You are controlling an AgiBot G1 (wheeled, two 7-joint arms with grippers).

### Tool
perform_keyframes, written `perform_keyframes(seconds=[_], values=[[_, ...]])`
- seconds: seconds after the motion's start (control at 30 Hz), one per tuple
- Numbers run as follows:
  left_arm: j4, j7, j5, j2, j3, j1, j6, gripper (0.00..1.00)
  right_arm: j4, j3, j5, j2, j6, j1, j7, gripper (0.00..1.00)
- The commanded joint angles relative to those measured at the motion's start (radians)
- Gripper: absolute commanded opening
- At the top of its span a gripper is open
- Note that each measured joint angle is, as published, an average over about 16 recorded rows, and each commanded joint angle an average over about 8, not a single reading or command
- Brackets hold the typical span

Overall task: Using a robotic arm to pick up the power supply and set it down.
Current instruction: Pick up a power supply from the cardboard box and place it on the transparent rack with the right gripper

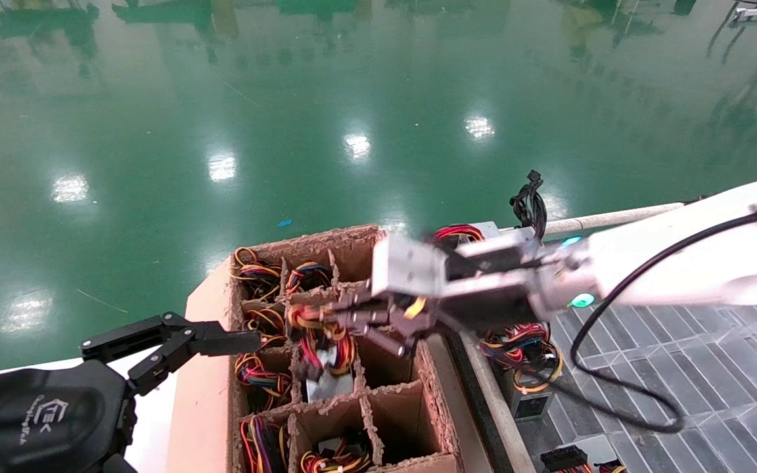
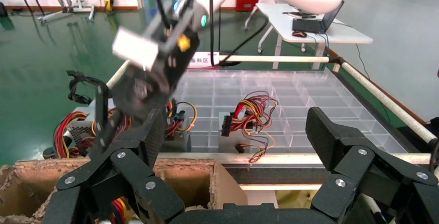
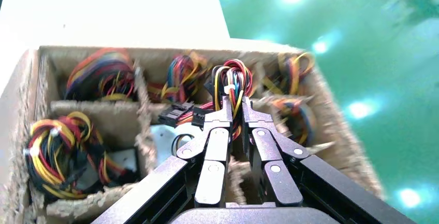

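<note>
My right fingers (image 3: 234, 111) are nearly closed, pinching the looped wires of the power supply (image 1: 326, 384), which sits in a middle cell of the cardboard box (image 1: 207, 394); to lift it well I should pull straight up so the bundle clears the dividers. My left fingers (image 1: 175, 345) hang spread open and empty at the box's left. Wires hide most of the supply's body, so I cannot tell how firmly the loop is caught.

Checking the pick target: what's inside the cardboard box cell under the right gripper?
Under the right gripper, shut on a coloured wire bundle, the cardboard box cell shows a silver power supply; gripper linkages hide the rest.
</note>
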Motion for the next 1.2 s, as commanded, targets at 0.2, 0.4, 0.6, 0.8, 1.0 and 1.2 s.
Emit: perform_keyframes(seconds=[0.2, 0.4, 0.6, 0.8, 1.0, 1.2], values=[[0.0, 0.0, 0.0, 0.0, 0.0, 0.0, 0.0, 1.0, 0.071, 0.07, 0.08, 0.088, -0.014, 0.037, 0.039, 0.0], [0.0, 0.0, 0.0, 0.0, 0.0, 0.0, 0.0, 1.0, 0.059, 0.118, 0.128, 0.151, -0.047, 0.108, 0.049, 0.0], [0.0, 0.0, 0.0, 0.0, 0.0, 0.0, 0.0, 1.0, -0.045, 0.147, 0.158, 0.208, -0.12, 0.208, 0.034, 0.0], [0.0, 0.0, 0.0, 0.0, 0.001, 0.0, 0.0, 1.0, -0.17, 0.139, 0.104, 0.28, -0.172, 0.347, -0.006, 0.0], [0.0, 0.0, 0.0, 0.0, 0.001, 0.0, 0.0, 1.0, -0.278, 0.089, -0.014, 0.349, -0.205, 0.472, -0.06, 0.0], [0.0, 0.0, -0.001, 0.0, 0.001, 0.0, 0.0, 1.0, -0.373, 0.028, -0.099, 0.385, -0.226, 0.51, -0.14, 0.0]])
